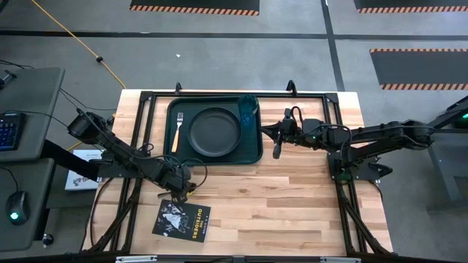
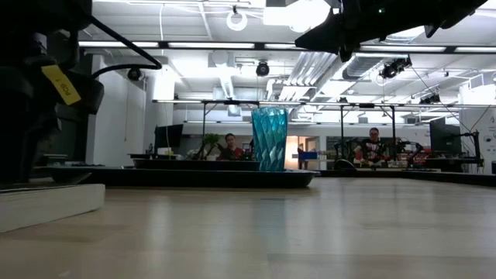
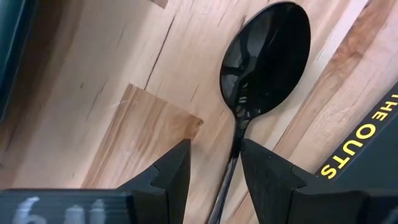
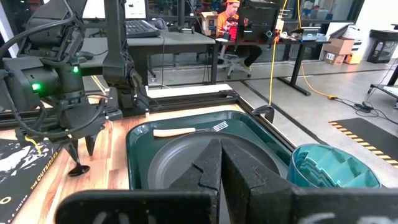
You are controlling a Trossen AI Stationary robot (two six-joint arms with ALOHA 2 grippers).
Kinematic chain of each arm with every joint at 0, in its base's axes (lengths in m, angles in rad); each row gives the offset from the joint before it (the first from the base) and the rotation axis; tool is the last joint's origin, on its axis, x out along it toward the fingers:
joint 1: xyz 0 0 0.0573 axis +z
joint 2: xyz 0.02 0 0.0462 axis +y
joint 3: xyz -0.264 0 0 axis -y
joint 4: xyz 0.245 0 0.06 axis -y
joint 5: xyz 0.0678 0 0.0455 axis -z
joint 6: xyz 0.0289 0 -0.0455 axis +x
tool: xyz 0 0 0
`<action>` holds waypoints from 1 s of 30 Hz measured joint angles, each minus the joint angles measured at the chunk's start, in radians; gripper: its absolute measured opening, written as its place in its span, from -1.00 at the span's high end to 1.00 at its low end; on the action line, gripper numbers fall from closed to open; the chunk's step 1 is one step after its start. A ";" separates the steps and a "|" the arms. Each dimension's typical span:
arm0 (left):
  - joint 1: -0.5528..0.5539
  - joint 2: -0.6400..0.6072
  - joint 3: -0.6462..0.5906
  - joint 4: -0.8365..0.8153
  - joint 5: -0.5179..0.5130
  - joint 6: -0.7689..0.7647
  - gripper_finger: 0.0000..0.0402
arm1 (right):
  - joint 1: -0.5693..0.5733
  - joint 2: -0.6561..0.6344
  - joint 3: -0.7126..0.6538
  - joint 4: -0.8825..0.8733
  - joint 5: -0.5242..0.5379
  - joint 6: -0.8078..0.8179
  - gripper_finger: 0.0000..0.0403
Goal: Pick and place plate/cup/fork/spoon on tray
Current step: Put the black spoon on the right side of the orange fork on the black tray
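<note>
The left hand point(image 1: 184, 191) is down at the wooden surface point(image 1: 292, 197) beside the black booklet point(image 1: 182, 220), its fingers point(image 3: 171, 174) spread on either side of the spoon point(image 3: 264, 62) handle, not visibly pinching it. The plate point(image 1: 215, 131), fork point(image 1: 176, 132) and cup point(image 1: 247, 109) sit on the green tray point(image 1: 252, 155). The right hand point(image 1: 276, 150) hovers just beside the tray, fingers pressed together.

Light wooden table point(image 1: 292, 197) of butcher-block planks. Lying directly on it: the dark green tray point(image 1: 214, 155) at the far middle edge, the black spoon point(image 3: 264, 59) near the front left, and just beside the spoon a flat black booklet point(image 1: 181, 220) with yellow print.
</note>
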 joint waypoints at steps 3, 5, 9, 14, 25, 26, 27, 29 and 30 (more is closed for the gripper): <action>0.000 0.000 0.000 0.000 0.004 0.014 0.35 | 0.000 0.000 0.000 0.000 0.000 0.000 1.00; 0.000 -0.002 0.000 -0.003 0.021 0.029 0.34 | 0.000 0.000 0.000 0.000 0.000 0.000 1.00; -0.002 -0.003 0.000 0.000 0.032 0.047 0.35 | 0.000 0.000 0.000 0.000 0.000 0.000 1.00; -0.002 -0.003 0.000 0.001 0.032 0.090 0.34 | 0.000 0.000 0.000 -0.001 0.000 0.000 1.00; -0.030 0.007 -0.002 0.008 0.048 0.144 0.35 | 0.000 0.000 0.000 -0.001 0.000 0.000 1.00; -0.034 0.012 -0.006 0.013 0.045 0.149 0.35 | 0.000 0.000 0.000 -0.001 0.000 0.000 1.00; -0.038 0.019 -0.008 0.015 0.039 0.151 0.35 | 0.000 0.000 0.000 -0.001 0.000 0.000 1.00; -0.048 0.037 -0.009 0.013 0.020 0.152 0.35 | 0.000 0.000 0.000 -0.001 0.000 0.000 1.00; -0.050 0.046 -0.009 0.009 0.009 0.152 0.35 | 0.000 0.000 0.000 -0.001 0.000 0.000 1.00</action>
